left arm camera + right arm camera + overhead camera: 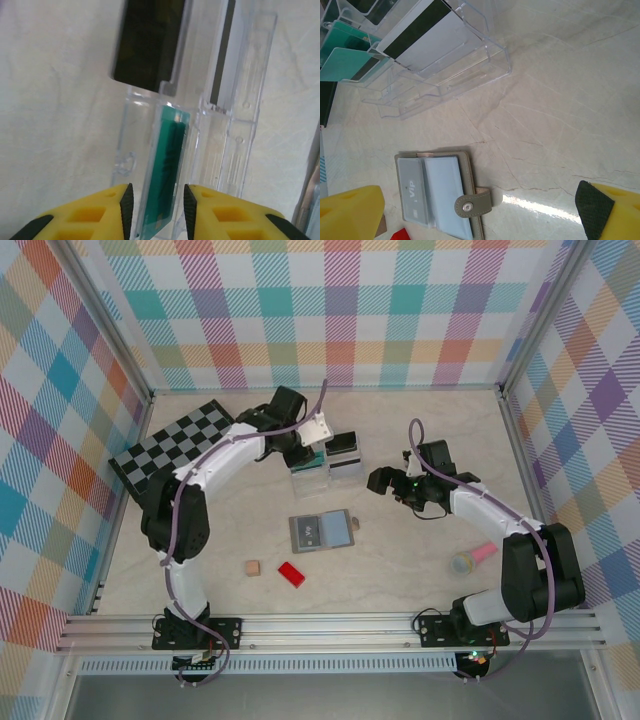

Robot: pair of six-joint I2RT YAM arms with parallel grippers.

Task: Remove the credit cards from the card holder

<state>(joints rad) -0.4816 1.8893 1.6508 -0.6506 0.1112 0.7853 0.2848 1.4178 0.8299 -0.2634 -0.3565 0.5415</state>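
Note:
The card holder (322,531) lies open on the table, a light card marked VIP (412,192) in its left panel, its snap strap (470,204) folded over. A clear-teal credit card (167,170) stands on edge in a clear plastic rack (235,150). My left gripper (158,210) straddles it, open, with a gap between each pad and the card. A black card (147,45) and a silver-grey card with a dark stripe (427,37) sit in other slots. My right gripper (480,210) hovers wide open behind and to the right of the card holder (440,197), holding nothing.
A black-and-grey chessboard (175,445) lies at the back left. A red block (291,573) and a small tan cube (252,568) sit in front of the holder. A pink item (483,552) and a small round object (462,564) lie near the right arm. Metal-framed walls enclose the table.

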